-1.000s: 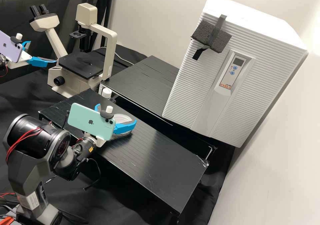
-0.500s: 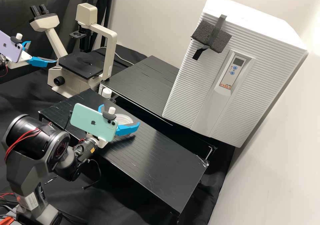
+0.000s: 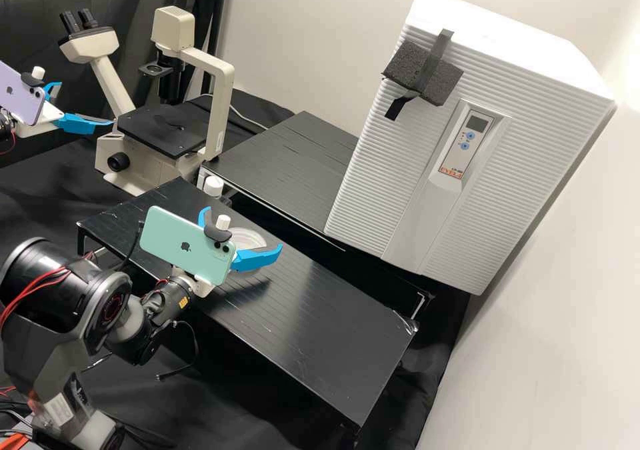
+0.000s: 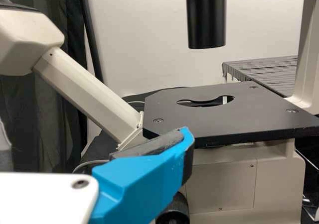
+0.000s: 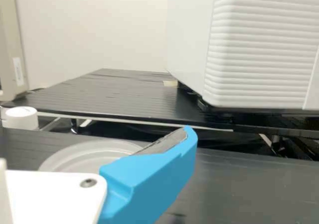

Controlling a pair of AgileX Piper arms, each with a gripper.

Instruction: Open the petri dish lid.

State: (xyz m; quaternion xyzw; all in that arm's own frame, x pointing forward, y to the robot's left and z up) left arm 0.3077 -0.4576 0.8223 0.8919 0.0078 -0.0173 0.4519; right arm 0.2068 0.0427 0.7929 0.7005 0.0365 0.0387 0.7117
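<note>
I found the right end effector [image 3: 243, 229] and left end effector [image 3: 87, 103] spread wide and empty, the petri dish [image 3: 248, 238] near the desk's [image 3: 320, 310] far edge, its opening unconfirmed and judged outstanding.

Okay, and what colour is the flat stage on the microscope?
The stage is black; it shows best in the left wrist view.

Two arms [image 3: 40, 287], two claws [image 3: 243, 232], two phones [image 3: 170, 240] and two worktops [image 3: 307, 330] are seen; one dish [image 3: 248, 238], one microscope [image 3: 219, 103], one white box [image 3: 547, 130], one foam block [image 3: 405, 65] and one white cap [image 3: 213, 185] are counted.
</note>
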